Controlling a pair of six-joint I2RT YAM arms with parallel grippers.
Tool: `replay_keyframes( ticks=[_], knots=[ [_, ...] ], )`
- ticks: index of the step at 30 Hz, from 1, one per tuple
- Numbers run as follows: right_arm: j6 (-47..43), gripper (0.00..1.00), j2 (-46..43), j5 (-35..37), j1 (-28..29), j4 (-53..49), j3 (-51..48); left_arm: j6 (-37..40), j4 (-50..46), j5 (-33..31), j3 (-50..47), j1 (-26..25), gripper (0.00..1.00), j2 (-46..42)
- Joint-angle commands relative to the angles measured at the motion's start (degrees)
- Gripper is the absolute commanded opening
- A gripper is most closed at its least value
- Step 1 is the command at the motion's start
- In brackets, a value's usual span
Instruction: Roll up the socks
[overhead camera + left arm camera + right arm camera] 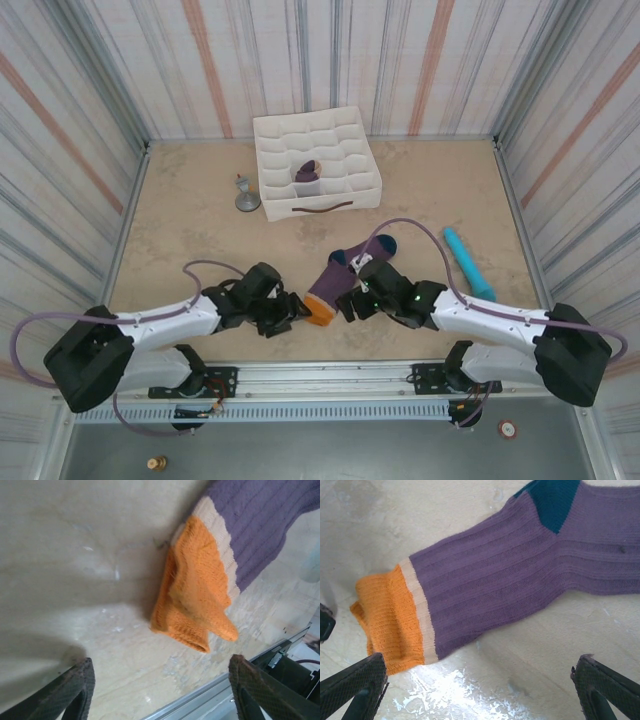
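Purple sock (338,280), orange cuff (320,311) between left pincer (292,312) and right pincer (350,305), both released and empty

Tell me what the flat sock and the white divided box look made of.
Sock: soft ribbed knit, matte; lengthwise ribs and fuzzy orange cuff. White divided box: likely stiff fabric or card, matte; thin bent dividers, too small to be sure.

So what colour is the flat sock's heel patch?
Dark teal: the heel patch shows best in the right wrist view.

Purple sock (338,278) is lying flat on the tabletop (190,230), orange cuff (320,310) bunching up; other sock (307,171) is sitting rolled in the white tray (365,196).
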Motion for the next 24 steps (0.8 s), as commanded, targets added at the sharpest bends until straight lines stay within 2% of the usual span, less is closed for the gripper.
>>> replay_keyframes(
  ticks=[1, 10, 18, 24],
  knots=[
    [1.0, 0.99, 1.51, 1.18, 0.67, 0.58, 0.32, -10.36, 4.49, -6.64, -1.26, -3.09, 0.68, -0.03],
    [2.11, 0.99, 5.11, 2.98, -0.46, 0.39, 1.12, -20.62, 10.85, -14.7, -3.9, -4.45, 0.52, 3.93],
    [1.44, 0.99, 12.93, -5.21, -9.81, 4.99, 2.34, -22.12, 12.27, -16.99, -4.34, -2.62, 0.35, 6.17],
    [-1.9, 0.99, 17.94, -8.27, -12.72, 9.08, 5.65, -22.38, 12.64, -18.48, -3.62, -2.04, 0.19, 7.31]
  ],
)
